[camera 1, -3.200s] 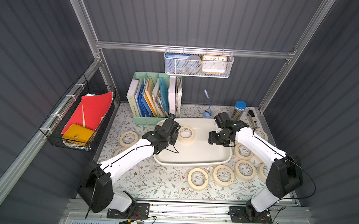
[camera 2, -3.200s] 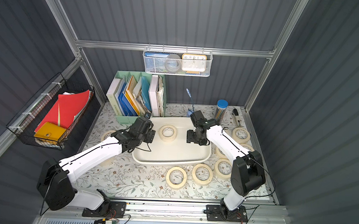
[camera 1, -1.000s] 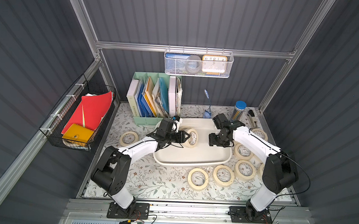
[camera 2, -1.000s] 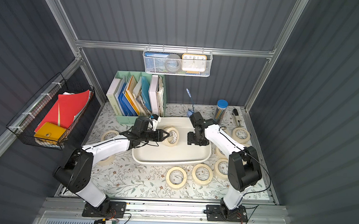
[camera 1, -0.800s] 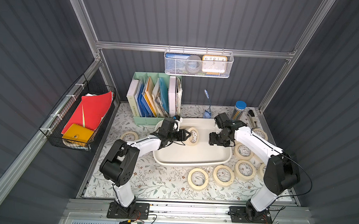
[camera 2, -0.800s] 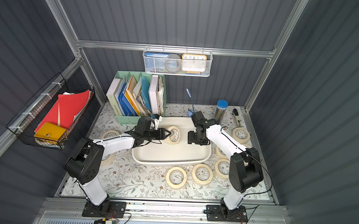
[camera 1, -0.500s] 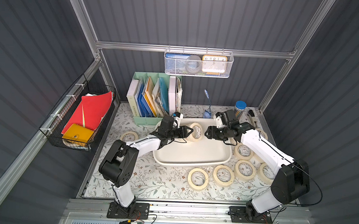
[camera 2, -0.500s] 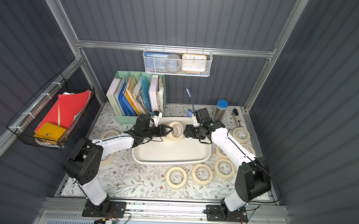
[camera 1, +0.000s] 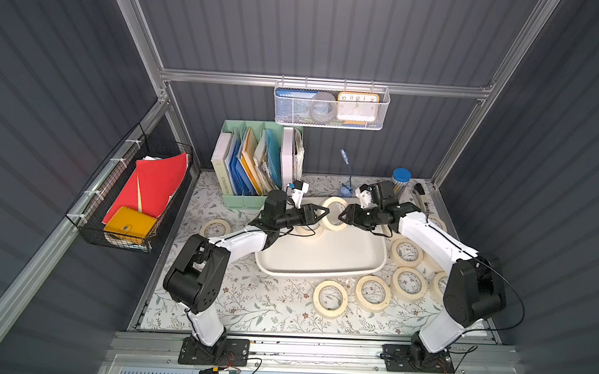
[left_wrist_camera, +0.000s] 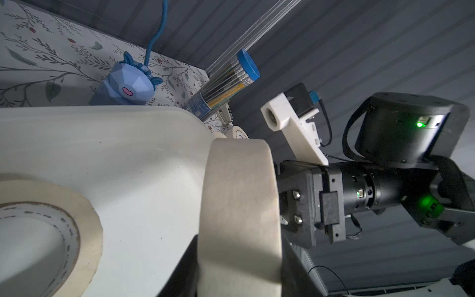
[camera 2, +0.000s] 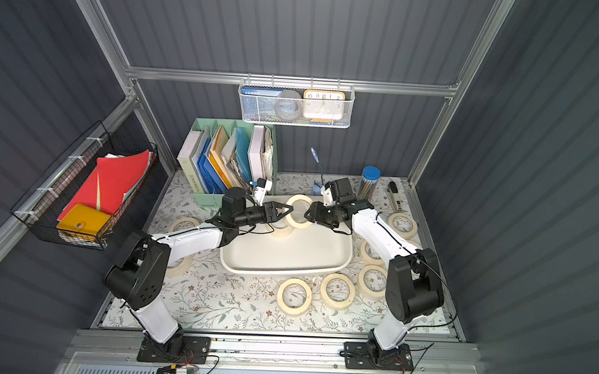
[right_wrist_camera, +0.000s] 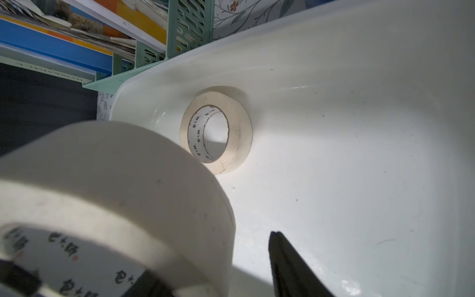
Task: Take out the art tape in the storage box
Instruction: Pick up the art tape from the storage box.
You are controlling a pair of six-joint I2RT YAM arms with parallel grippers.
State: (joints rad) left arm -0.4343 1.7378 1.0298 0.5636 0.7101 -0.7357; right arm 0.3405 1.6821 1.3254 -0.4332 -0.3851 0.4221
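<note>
One cream roll of art tape (camera 1: 338, 200) (camera 2: 301, 197) hangs upright above the back of the off-white storage box (camera 1: 321, 271) (camera 2: 286, 269). My left gripper (camera 1: 325, 212) (left_wrist_camera: 241, 277) is shut on it across its width. From the other side my right gripper (camera 1: 341, 219) (right_wrist_camera: 226, 270) straddles the same roll (right_wrist_camera: 128, 167). A gap shows between one of its fingers (right_wrist_camera: 285, 259) and the tape. A second roll (right_wrist_camera: 216, 131) (left_wrist_camera: 51, 231) lies flat in the box. Several more rolls (camera 1: 330, 298) lie on the floral mat outside.
Behind the box stand a mint-green file organiser (camera 1: 256, 167), a blue figurine (camera 1: 346, 190) and a blue-lidded pencil tube (camera 1: 400, 180). A white mesh basket (camera 1: 331, 106) hangs on the back rail. A black wire basket of red folders (camera 1: 140, 196) hangs at the left.
My left gripper has raised the roll off the box floor. My right gripper has swung in from the right, and its jaws have narrowed around the roll's other side.
</note>
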